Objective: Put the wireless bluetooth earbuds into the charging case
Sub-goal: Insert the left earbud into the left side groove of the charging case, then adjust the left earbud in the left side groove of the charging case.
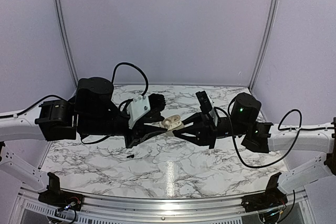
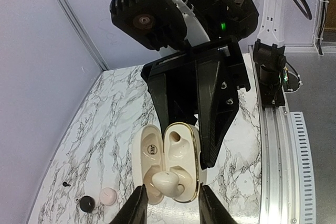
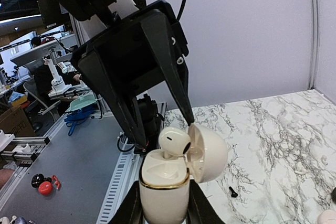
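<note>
The charging case is held up above the marble table, midway between the two arms. The right gripper clamps its cream body from both sides. The lid is swung open to one side.

One earbud, cream like the case, stands in the nearer socket with its head above the gold rim, so it does not look fully seated. The left gripper reaches in from the opposite side with its jaws partly apart on either side of that earbud. I cannot tell whether the fingers pinch it or merely flank it.

The other socket is empty. The step in hand looks like seating the first earbud, so the task is perhaps half done.

Next, the earbud probably needs a straight push down into its socket. The left jaws must then let go without dragging it back out, while the right grip keeps the case level.

On the table well to the side lie a tiny black stub, a black round piece and a pale round piece. I cannot say which, if any, is the second earbud.
</note>
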Controlling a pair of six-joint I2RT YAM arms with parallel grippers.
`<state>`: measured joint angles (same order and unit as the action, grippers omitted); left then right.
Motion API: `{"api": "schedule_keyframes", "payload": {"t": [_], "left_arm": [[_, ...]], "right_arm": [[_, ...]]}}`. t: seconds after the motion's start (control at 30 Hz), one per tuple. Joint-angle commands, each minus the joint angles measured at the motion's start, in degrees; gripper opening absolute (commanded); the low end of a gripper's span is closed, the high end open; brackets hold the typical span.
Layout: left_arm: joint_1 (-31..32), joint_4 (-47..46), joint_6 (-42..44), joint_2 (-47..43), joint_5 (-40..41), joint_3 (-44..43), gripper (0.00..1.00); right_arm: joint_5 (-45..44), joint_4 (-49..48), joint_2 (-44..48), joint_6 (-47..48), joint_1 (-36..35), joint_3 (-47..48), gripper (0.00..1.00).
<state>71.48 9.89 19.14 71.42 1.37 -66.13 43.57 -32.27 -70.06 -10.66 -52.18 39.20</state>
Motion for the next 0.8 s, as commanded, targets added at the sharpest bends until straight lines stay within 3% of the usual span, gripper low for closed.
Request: {"api": "schedule_keyframes", "payload": {"t": [0.0, 0.77], "left_arm": [[0.1, 2.2, 0.5, 0.5, 0.5, -1.8, 0.36], [1.4, 5.5, 2.1, -0.4, 2.9, -3.3, 0.31]], "right_arm": [[1.7, -1.0, 0.5, 0.3, -0.6, 2.6, 0.0], [-0.7, 2.3, -1.7, -0.5, -0.6, 3.7, 0.0]]}}
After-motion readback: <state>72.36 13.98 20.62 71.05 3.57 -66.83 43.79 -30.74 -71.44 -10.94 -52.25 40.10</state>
